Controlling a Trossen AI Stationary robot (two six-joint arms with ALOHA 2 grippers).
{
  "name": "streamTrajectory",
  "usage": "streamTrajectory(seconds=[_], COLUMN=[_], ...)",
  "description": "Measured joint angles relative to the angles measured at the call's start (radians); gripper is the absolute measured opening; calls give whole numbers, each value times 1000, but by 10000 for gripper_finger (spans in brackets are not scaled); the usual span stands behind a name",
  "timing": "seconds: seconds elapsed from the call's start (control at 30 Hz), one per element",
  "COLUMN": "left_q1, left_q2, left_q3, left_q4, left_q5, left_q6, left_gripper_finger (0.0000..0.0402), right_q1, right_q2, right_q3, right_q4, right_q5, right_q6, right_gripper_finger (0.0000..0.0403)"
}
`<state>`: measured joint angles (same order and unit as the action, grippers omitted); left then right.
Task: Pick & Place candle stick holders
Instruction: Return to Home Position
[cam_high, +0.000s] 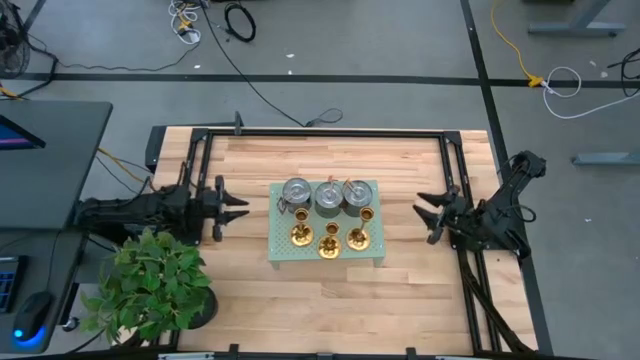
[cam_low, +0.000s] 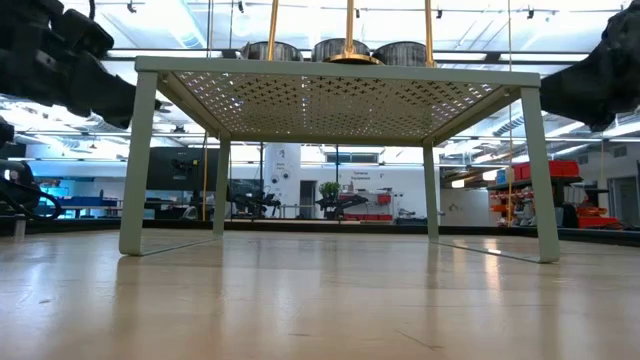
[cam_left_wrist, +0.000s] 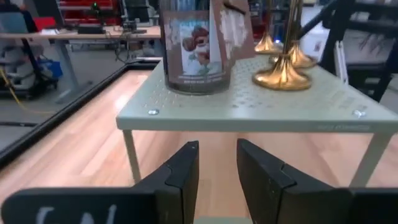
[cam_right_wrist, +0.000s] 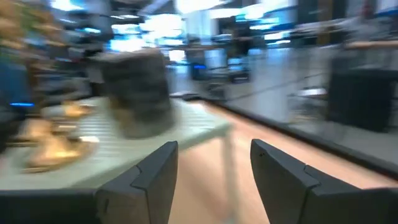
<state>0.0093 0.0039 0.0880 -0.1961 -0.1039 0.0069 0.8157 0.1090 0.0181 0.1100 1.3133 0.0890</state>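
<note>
Three gold candle stick holders (cam_high: 329, 238) stand by their round bases in a row on the near half of a small pale green perforated stand (cam_high: 280, 250). The nearest one also shows in the left wrist view (cam_left_wrist: 283, 74). Three grey lidded jars (cam_high: 328, 193) stand behind them. My left gripper (cam_high: 240, 207) is open and empty, left of the stand, above the table. My right gripper (cam_high: 425, 215) is open and empty, right of the stand.
A potted green plant (cam_high: 150, 285) stands at the table's near left corner, close to my left arm. A black frame rail (cam_high: 320, 133) runs around the table's far and side edges. Bare wood lies in front of the stand.
</note>
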Motion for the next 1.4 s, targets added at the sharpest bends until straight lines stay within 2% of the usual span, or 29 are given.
streamTrajectory(seconds=[0.1,0.23,0.4,0.47,0.53,0.6,0.67,0.8,0.93,1.03,1.2,1.4], left_q1=[0,0,1,1,1,1,1,1,1,1,1,1], left_q2=[-2,5,8,8,6,8,9,9,9,9,9,9], left_q3=[5,-2,-15,-15,-15,-15,-15,-15,-15,-15,-15,-15], left_q4=[-5,97,183,181,174,154,152,174,185,171,133,86], left_q5=[66,73,43,45,57,74,80,112,128,155,150,52], left_q6=[-30,2,55,56,55,59,63,92,86,107,136,136], left_gripper_finger=[110,110,110,110,110,110,110,110,110,110,110,110], right_q1=[0,-14,-114,-164,-211,-267,-329,-473,-591,-611,-613,-613], right_q2=[-66,-108,-108,-108,-108,-109,-109,-104,-94,-35,59,106], right_q3=[0,0,2,1,-2,-2,-2,1,-3,-2,-2,-2], right_q4=[-10,57,285,213,95,14,-29,63,-51,-50,-46,-45], right_q5=[-120,-157,-429,-432,-412,-443,-498,-645,-770,-878,-862,-860], right_q6=[-31,-196,-403,-337,-199,-77,-3,-59,76,76,90,99], right_gripper_finger=[201,200,196,194,192,190,188,179,165,152,138,135])
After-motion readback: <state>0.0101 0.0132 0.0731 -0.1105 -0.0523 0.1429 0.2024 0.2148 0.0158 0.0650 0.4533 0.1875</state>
